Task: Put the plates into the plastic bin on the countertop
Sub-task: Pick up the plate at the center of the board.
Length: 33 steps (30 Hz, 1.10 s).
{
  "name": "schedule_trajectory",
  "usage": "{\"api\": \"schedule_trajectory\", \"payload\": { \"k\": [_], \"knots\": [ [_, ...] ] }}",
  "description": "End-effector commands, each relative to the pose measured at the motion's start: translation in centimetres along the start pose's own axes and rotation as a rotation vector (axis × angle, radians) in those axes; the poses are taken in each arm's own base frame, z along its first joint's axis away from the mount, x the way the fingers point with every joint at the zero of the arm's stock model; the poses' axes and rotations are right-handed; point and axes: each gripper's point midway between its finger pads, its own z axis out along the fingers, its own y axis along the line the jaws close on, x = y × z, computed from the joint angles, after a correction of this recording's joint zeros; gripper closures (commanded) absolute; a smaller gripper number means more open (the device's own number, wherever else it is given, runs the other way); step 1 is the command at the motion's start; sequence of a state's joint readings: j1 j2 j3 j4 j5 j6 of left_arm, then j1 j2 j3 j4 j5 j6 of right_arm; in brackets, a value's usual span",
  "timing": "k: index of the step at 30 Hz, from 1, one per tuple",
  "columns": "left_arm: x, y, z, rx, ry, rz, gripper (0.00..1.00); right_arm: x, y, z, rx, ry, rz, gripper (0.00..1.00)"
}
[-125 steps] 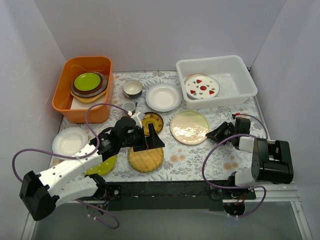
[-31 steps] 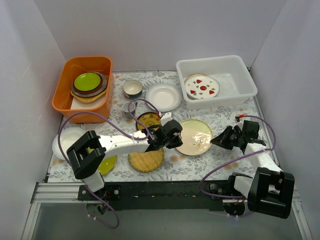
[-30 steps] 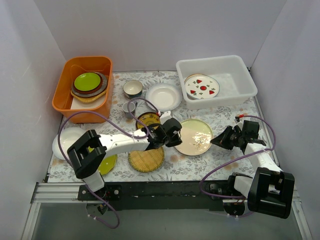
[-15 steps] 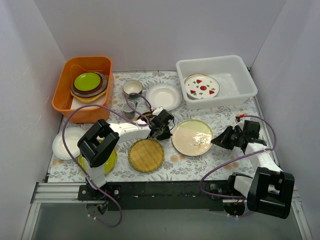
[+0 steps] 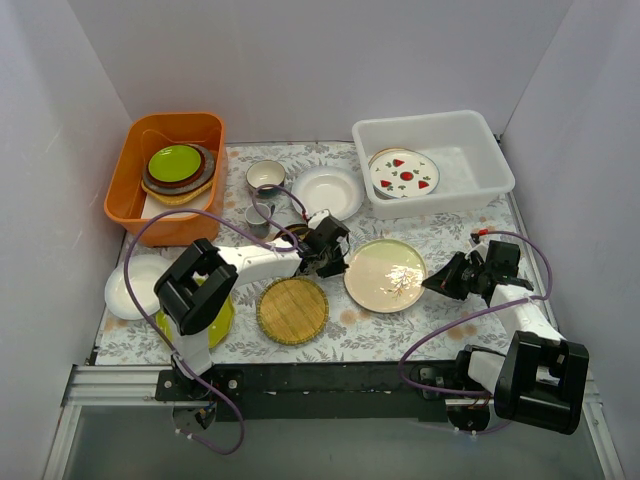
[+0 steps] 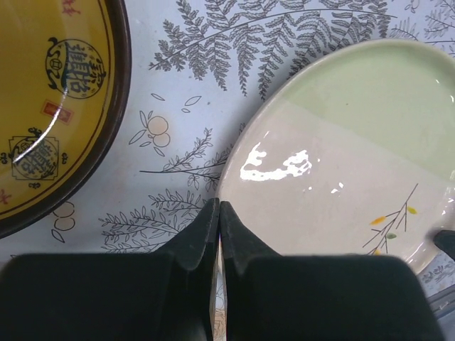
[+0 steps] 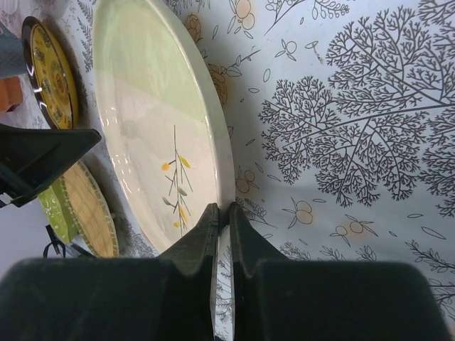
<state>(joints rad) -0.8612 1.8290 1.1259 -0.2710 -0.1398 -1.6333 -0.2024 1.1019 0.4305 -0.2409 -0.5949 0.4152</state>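
leaf-sprig plate [image 5: 385, 275]: on tabletop [image 5: 440, 325], just in front of plastic bin [image 5: 465, 165]
left fingers [image 6: 202, 234]: pressed together, tips at plate's left rim
right fingers [image 7: 199, 234]: narrow, shut against plate rim nearer bin

The white tubular left arm [image 5: 255, 262] and right arm [image 5: 520, 310] have blocky black joint housings, and each trails a looping purple cable [image 5: 126, 275] from a black metal base rail [image 5: 330, 380]. The left gripper [image 6: 219, 206] and right gripper [image 7: 222, 207] carry matte black wedge-shaped fingers [image 6: 192, 241] tapering to thin tips.
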Motion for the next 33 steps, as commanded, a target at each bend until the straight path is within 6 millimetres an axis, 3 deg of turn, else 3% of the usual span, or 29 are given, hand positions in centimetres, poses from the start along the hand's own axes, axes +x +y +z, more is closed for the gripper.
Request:
{"api": "schedule_trajectory", "payload": {
  "k": [1,11,24,30,33],
  "knots": [
    [-1.2,-2.1,-1.6,0.095,-0.036,0.006,1.00,-1.8,2.5,-0.6,-0.097,-0.029,-0.054,0.99],
    [0.8,-0.8,0.5,0.051,0.031,0.014,1.00,-1.6,2.5,-0.6,-0.100,-0.025,-0.052,0.99],
    [3.7,3.6,2.2,-0.071,0.093,-0.009,1.00,-1.1,2.0,-0.2,-0.109,-0.010,-0.041,0.95],
    [5.3,5.0,2.8,-0.081,0.130,-0.028,1.00,0.1,1.2,0.6,-0.127,0.023,-0.013,0.86],
    [6.0,5.5,3.0,-0.085,0.144,-0.032,1.00,0.6,0.9,1.0,-0.137,0.036,0.004,0.72]
  ]
}}
